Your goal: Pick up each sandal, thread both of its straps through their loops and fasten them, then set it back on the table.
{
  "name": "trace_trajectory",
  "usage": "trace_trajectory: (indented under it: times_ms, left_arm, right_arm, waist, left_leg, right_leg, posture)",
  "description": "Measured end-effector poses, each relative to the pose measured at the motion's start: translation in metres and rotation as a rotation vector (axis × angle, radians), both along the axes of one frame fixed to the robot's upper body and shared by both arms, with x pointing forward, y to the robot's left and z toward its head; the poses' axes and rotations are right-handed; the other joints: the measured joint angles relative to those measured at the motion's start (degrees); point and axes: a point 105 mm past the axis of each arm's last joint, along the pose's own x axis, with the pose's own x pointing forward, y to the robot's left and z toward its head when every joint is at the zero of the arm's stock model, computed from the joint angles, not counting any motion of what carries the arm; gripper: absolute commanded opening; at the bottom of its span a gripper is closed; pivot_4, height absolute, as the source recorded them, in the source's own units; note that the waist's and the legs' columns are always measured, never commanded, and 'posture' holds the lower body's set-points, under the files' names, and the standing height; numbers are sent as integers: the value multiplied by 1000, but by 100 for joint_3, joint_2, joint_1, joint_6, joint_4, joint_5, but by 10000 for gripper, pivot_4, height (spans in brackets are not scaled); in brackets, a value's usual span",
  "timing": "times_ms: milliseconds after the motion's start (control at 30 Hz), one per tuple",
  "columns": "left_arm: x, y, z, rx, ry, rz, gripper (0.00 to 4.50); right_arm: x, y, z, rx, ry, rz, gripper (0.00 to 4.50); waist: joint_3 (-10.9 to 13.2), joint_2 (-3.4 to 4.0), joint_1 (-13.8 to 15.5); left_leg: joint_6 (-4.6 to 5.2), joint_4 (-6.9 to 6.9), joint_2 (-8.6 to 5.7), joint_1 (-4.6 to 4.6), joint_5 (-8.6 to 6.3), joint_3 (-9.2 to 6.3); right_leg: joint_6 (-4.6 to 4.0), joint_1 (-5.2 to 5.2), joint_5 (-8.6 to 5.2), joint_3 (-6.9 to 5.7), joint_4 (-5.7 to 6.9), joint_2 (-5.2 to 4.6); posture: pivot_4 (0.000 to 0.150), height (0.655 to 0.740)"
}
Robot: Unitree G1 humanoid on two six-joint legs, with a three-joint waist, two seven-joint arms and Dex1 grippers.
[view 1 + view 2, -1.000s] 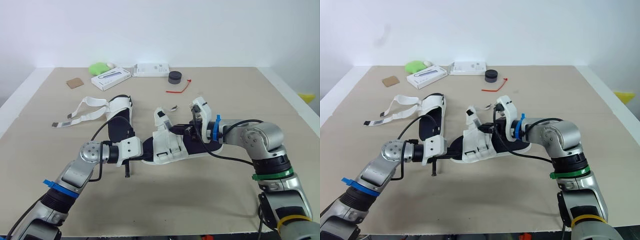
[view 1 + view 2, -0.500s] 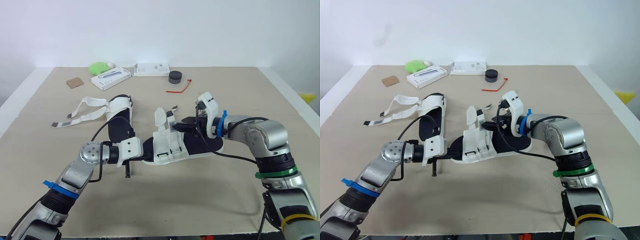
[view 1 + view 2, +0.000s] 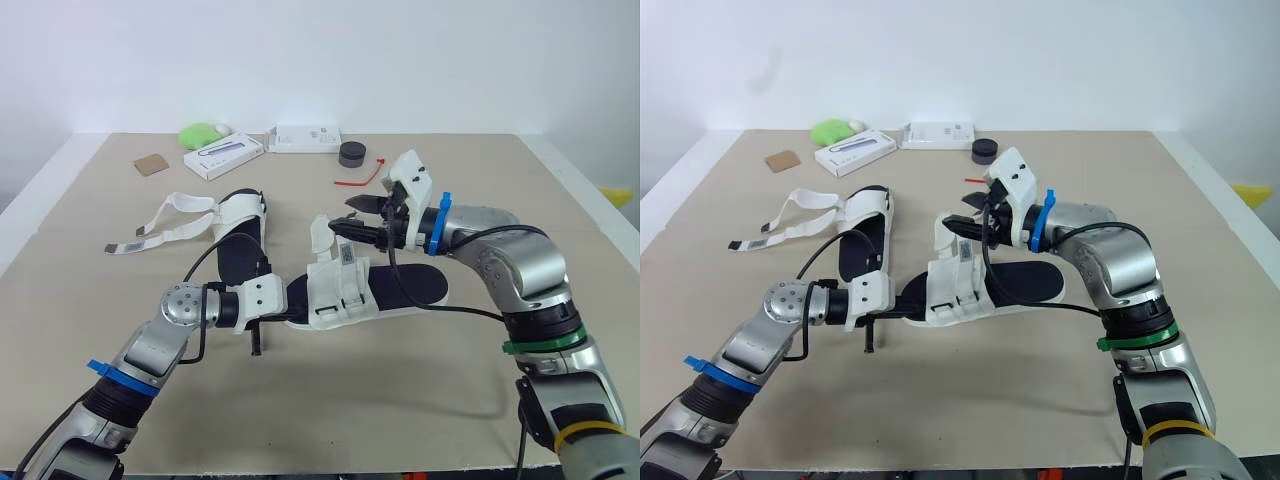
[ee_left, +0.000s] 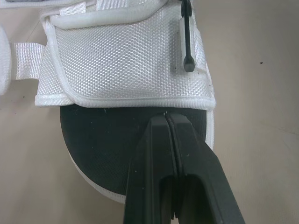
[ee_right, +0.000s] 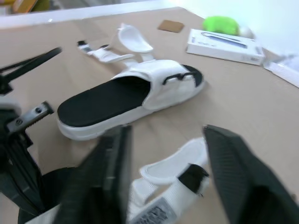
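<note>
- While the near sandal (image 3: pixel 372 290) lies flat at the middle of the worktop (image 3: pixel 400 410), one end of its sole is met by the left gripper (image 4: pixel 167 116).
- Left fingers (image 4: pixel 149 158) are pressed together with no gap, tips lying over the black footbed just short of the white mesh upper; whether anything is pinched between them cannot be told.
- Right gripper (image 3: pixel 348 216) is held raised above the same sandal's other half, with its fingers spread wide and nothing gripped.
- One white strap (image 3: pixel 320 236) of the near sandal is stood up from the upper; its tip is seen between the spread right fingers in the right wrist view, contact not clear.
- Second sandal (image 3: pixel 238 236) is laid flat nearer the left edge, just beside the first, with its unfastened straps (image 3: pixel 165 220) trailed out toward that edge.
- Along the far edge are placed a green lump (image 3: pixel 203 134), a white box with blue print (image 3: pixel 222 157), a flat white box (image 3: pixel 305 138) and a black round puck (image 3: pixel 351 154).
- Red zip tie (image 3: pixel 360 178) is laid just in front of the puck; a brown square (image 3: pixel 150 165) is set toward the far left corner.
</note>
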Motion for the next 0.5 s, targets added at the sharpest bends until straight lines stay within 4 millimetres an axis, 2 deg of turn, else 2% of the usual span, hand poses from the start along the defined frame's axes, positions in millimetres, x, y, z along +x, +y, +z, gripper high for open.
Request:
trace_trajectory:
  times_ms: [33, 67, 133, 200, 267, 500]
  left_arm:
    - [0, 0, 0, 0, 0, 0, 0]
    - [0, 0, 0, 0, 0, 0, 0]
    - [0, 0, 0, 0, -1, -1, 0]
    - [0, 0, 0, 0, -6, -2, 0]
    - [0, 1, 1, -1, -11, 0, 0]
    - [4, 2, 1, 5, -40, -12, 0]
  right_arm:
    - [0, 1, -1, -5, 0, 7, 12386]
    - [-1, 2, -3, -9, 1, 14, 10233]
    - [0, 5, -12, -36, 16, 40, 3485]
    - [5, -3, -35, -171, 32, 67, 455]
    - [11, -11, -50, -235, 53, 50, 455]
    - [16, -22, -53, -306, 37, 47, 455]
  waist:
    - [0, 0, 0]
    - [0, 0, 0]
    - [0, 0, 0]
    - [1, 0, 0]
    - [1, 1, 0]
    - [0, 1, 0]
  left_leg:
    - [0, 0, 0, 0, 0, -1]
    - [0, 0, 0, -1, 0, -2]
    - [0, 0, -1, -1, 0, -4]
    - [0, 0, -3, -2, 0, -8]
    - [0, 0, -3, -3, 0, -9]
    - [0, 0, -2, 11, 0, -14]
  right_leg:
    - [0, 0, 0, -2, 0, -1]
    - [0, 0, 0, -3, 0, -2]
    - [-1, 0, 0, -5, 0, -4]
    - [-6, 0, -3, -14, 0, -7]
    - [-9, -1, -3, -15, 1, -7]
    - [-15, 11, -3, -18, 3, -8]
  posture:
    - [1500, 7400]
    - [1500, 7400]
    - [1500, 7400]
    - [1500, 7400]
    - [1500, 7400]
    - [1500, 7400]
